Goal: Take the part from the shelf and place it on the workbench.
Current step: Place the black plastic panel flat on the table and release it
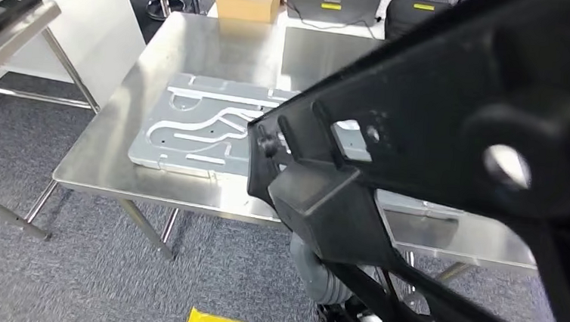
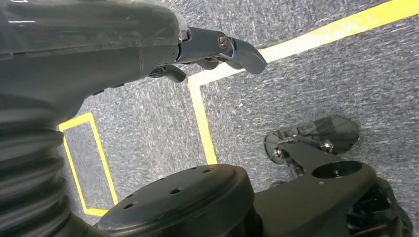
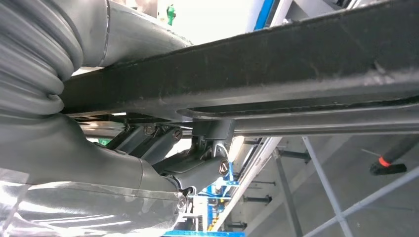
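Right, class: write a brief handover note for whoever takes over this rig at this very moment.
Right hand: grips the black part from beneath, held up close to the head camera.
Left hand: holds nothing, hanging over the grey floor.
Workbench: ahead, with a grey plate lying on it.
Done: part taken and carried.
Left: set the part on the workbench and let go.

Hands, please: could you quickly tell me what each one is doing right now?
Left hand: holds nothing, fingers loosely apart, hanging over the floor.
Right hand: grips the black part from underneath.
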